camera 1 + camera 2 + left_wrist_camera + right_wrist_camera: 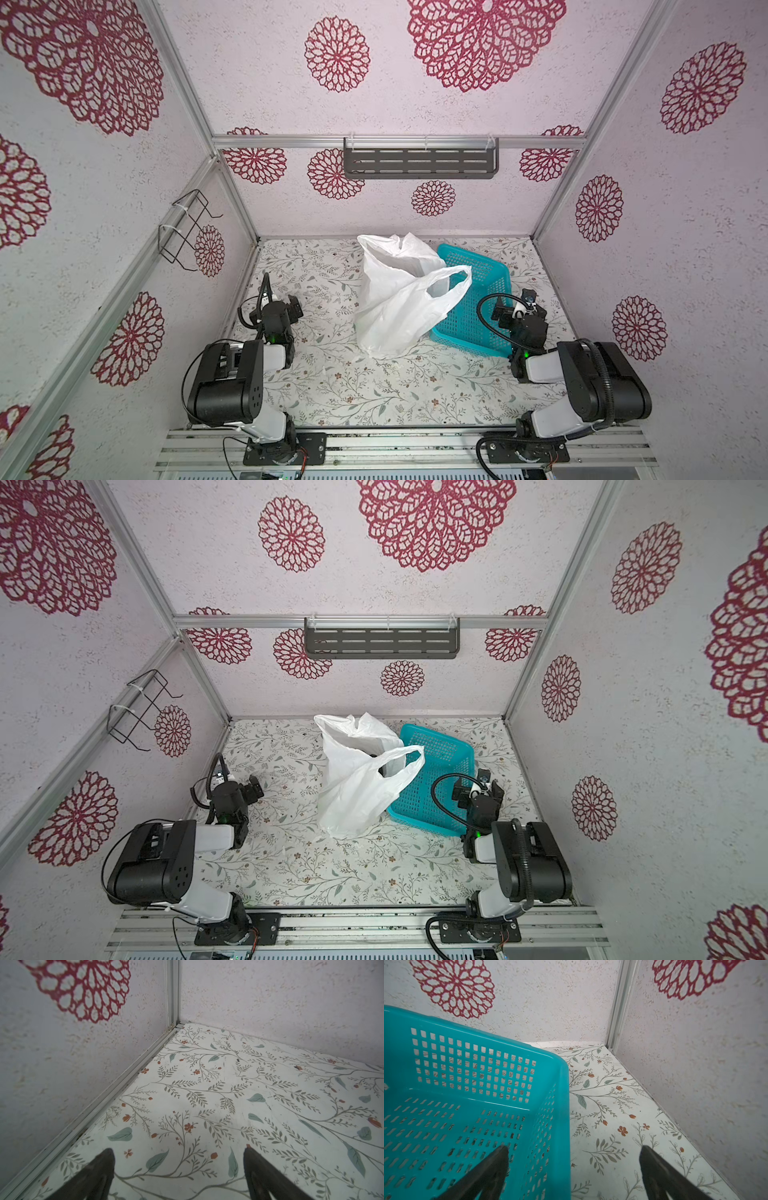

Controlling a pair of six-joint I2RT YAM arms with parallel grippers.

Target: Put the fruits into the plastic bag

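White thin-film plastic bag (395, 307) stands mid-table toward the far side, sagging right against the teal basket (482, 266); no fruits visible outside it, presumably bagged. Left gripper (178, 1150) and right gripper (575, 1147) are both spread wide and empty. Risk: the right one hovers at the basket's right rim, and a bump there could topple the bag and spill it.

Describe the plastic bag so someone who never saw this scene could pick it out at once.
Start at the floral-patterned table. Toward its back middle stands the plastic bag, with the teal basket right of it in both top views. Unlike that rigid perforated basket, it is white, thin and crinkled, with a loop handle.
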